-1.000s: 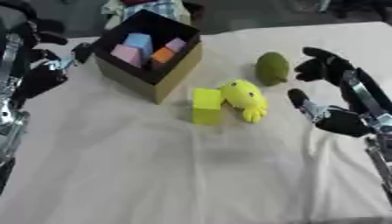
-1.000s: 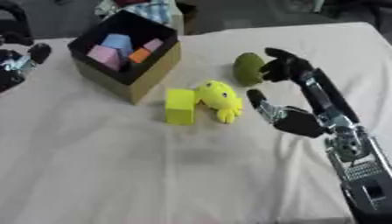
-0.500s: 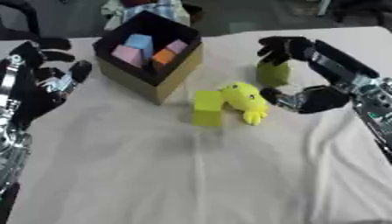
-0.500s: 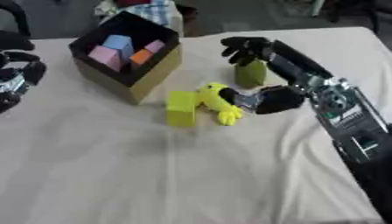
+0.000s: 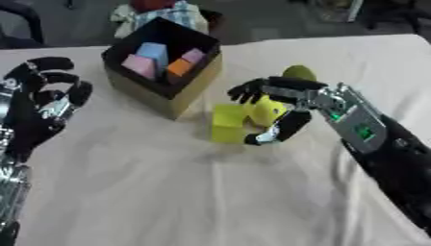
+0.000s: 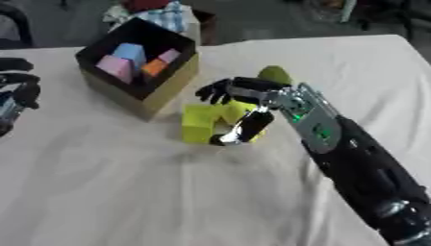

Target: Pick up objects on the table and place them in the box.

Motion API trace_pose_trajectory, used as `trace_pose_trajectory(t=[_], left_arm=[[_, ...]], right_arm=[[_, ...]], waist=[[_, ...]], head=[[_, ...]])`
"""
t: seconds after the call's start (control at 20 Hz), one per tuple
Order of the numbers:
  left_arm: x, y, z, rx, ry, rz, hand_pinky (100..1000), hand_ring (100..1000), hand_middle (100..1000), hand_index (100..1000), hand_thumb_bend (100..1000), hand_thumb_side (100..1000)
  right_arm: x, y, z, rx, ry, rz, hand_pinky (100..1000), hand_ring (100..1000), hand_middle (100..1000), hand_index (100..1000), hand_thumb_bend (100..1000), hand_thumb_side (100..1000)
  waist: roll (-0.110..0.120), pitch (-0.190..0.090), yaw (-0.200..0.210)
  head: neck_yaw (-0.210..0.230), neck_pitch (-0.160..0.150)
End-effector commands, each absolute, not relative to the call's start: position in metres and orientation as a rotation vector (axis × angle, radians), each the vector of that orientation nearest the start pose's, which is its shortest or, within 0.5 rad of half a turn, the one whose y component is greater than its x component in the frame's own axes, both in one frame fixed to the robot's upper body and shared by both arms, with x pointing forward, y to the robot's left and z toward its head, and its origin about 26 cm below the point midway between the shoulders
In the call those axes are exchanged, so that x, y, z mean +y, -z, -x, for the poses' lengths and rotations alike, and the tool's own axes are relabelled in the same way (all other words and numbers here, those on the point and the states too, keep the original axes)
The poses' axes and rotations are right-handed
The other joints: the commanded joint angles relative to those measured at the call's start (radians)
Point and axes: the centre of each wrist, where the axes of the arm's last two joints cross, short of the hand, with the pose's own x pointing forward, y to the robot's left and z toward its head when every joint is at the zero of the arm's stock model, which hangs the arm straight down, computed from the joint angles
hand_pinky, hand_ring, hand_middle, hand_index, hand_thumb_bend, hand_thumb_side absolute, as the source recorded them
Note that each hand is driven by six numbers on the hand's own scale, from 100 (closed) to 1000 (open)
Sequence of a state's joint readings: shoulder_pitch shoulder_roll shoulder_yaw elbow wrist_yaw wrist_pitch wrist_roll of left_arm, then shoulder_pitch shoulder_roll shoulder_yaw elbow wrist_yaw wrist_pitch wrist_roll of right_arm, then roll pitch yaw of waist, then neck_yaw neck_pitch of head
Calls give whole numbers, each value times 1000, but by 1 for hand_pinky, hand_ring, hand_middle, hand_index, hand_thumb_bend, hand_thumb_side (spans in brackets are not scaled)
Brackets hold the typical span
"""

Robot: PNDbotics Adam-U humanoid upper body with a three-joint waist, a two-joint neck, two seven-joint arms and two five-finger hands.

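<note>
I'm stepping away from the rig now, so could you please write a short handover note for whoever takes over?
Right hand: open above the yellow toy, not yet holding anything.
Left hand: idle at the left edge, fingers relaxed, holding nothing.
Box: already holds blue, pink and orange blocks.
Left to do: yellow toy, the yellow block touching it, and the green object behind the right hand.

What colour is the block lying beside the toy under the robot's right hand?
Yellow: the block shows best in the left eye view, beside the toy under the right hand.
</note>
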State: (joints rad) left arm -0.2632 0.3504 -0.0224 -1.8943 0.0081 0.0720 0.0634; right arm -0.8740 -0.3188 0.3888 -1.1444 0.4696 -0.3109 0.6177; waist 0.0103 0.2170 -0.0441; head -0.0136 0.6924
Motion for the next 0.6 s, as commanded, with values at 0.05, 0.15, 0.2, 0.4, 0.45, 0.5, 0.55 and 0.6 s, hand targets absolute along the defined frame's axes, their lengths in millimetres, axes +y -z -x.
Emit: trace_pose_trajectory(t=[0.05,0.15,0.2,0.4,0.45,0.5,0.55,0.6], left_arm=[[268,-173,-309,-2093,334,-216,440,679,673,724,698,474],[267,-172,-309,-2091,335,-212,440,679,673,724,698,475],[267,-172,-309,-2089,336,-210,440,679,673,724,698,475],[266,-170,-309,-2084,338,-209,439,679,673,724,698,474],[266,-170,-309,-2084,338,-208,439,679,673,724,699,474],[266,-170,-309,-2084,339,-208,439,680,673,724,699,475],[265,-170,-309,-2083,340,-206,439,679,673,724,699,476],[265,-170,-309,-2081,341,-205,439,679,673,724,699,477]], right_arm=[[-163,-175,-457,-1638,-1828,236,842,885,872,967,455,354],[-161,-174,-460,-1650,-1816,280,867,906,879,967,462,362],[-160,-173,-462,-1658,-1806,302,874,911,880,967,464,365],[-158,-168,-466,-1683,-1757,364,869,898,868,966,458,380],[-158,-166,-467,-1682,-1754,367,866,891,864,967,455,384],[-156,-164,-468,-1679,-1753,367,863,886,859,966,454,387],[-154,-162,-468,-1677,-1755,366,858,878,851,966,452,388],[-153,-160,-469,-1676,-1757,364,854,870,846,965,449,393]], waist=[[-8,-6,4],[-7,-6,7],[-7,-6,8],[-8,-5,15],[-8,-5,17],[-9,-5,19],[-9,-5,21],[-9,-5,22]], head=[[-10,-13],[-14,-13],[-16,-12],[-22,-11],[-23,-11],[-23,-11],[-23,-10],[-23,-10]])
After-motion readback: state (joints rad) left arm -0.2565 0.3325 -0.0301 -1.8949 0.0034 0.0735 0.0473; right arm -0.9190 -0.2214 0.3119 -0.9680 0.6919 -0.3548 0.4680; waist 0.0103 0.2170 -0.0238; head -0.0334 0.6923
